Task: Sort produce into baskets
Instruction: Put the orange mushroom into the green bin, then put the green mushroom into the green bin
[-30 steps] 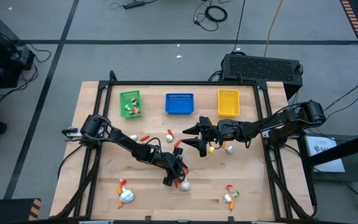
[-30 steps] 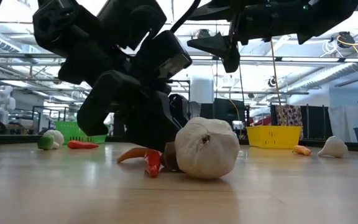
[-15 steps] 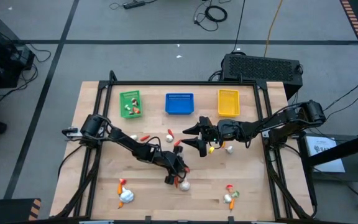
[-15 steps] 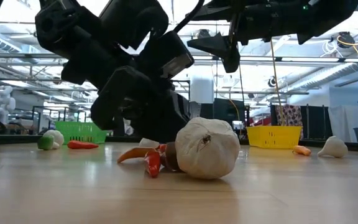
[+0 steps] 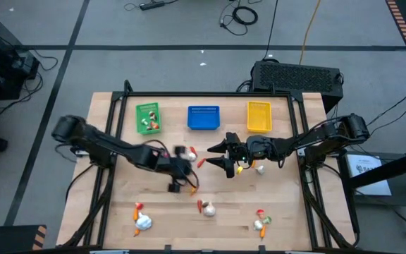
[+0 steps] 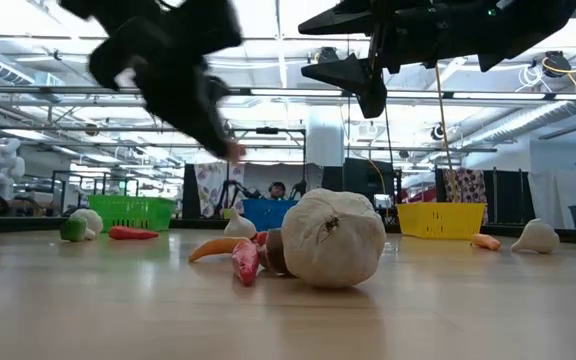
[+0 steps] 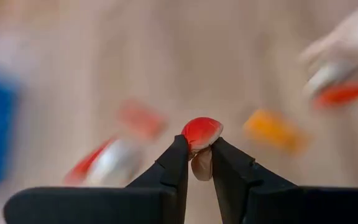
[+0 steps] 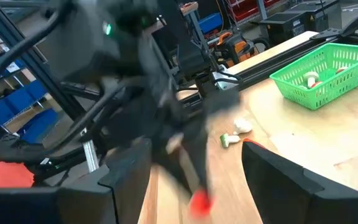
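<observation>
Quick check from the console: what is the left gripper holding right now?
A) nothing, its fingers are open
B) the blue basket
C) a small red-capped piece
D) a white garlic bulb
C: in the left wrist view, the left gripper has its fingers closed on a small red-capped piece with a pale stem, lifted clear of the table.

The pale wooden counter (image 5: 118, 212) carries three baskets along its far edge: green basket (image 5: 148, 117), blue basket (image 5: 204, 117), yellow basket (image 5: 259, 116). Just beyond the left hand (image 5: 178, 185), toward the near edge, lie a white bulb (image 5: 208, 209) and a red pepper (image 5: 199, 206), touching. Another white bulb (image 5: 143, 221) sits near the corner.
</observation>
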Motion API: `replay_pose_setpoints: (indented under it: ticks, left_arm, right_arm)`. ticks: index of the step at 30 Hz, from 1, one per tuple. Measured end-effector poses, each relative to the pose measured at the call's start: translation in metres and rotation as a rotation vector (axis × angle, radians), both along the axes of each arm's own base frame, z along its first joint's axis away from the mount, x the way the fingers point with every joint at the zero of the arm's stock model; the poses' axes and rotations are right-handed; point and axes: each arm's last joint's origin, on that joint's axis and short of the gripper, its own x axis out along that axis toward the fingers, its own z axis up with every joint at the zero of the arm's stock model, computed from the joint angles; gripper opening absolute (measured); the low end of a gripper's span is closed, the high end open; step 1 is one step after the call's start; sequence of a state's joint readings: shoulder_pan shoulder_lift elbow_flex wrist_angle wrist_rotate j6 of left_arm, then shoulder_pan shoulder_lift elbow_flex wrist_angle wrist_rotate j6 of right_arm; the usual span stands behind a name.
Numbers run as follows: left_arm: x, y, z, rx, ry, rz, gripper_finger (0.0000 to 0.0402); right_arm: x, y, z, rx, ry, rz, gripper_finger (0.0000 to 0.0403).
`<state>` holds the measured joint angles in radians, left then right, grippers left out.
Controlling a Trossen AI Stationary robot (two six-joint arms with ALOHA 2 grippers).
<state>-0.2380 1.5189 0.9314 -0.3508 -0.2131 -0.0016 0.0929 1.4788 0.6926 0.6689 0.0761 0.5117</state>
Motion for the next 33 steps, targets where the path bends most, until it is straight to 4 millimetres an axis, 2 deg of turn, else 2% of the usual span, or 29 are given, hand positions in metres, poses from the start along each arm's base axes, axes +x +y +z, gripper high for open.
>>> replay_pose_setpoints:
  ticks: [3,7,14,20,23,27,33]
  left_arm:
    - [-0.028,0.018,0.016,0.157,0.095,0.143,0.0061]
    - [-0.063,0.044,0.025,0.354,0.186,0.343,0.0061]
    - [-0.108,0.096,0.018,0.401,0.23,0.605,0.0061]
    - [-0.115,0.139,0.018,0.363,0.246,0.764,0.0063]
    - [-0.12,0.155,0.015,0.3,0.281,0.794,0.0079]
    - [-0.123,0.166,0.01,0.188,0.305,0.768,0.0116]
    - [-0.127,0.174,0.009,0.179,0.318,0.8,0.0164]
  right_arm:
    - [0.0,0.0,0.0,0.003,0.0,0.0,0.024]
    - [0.0,0.0,0.0,0.011,0.0,-0.001,0.024]
    - [0.0,0.0,0.0,0.003,0.0,0.0,0.024]
    - [0.0,0.0,0.0,0.002,0.0,0.0,0.024]
    - [0.0,0.0,0.0,0.0,0.0,0.0,0.024]
    - [0.0,0.0,0.0,0.0,0.004,0.0,0.024]
    - [0.0,0.0,-0.001,-0.002,0.013,0.0,0.024]
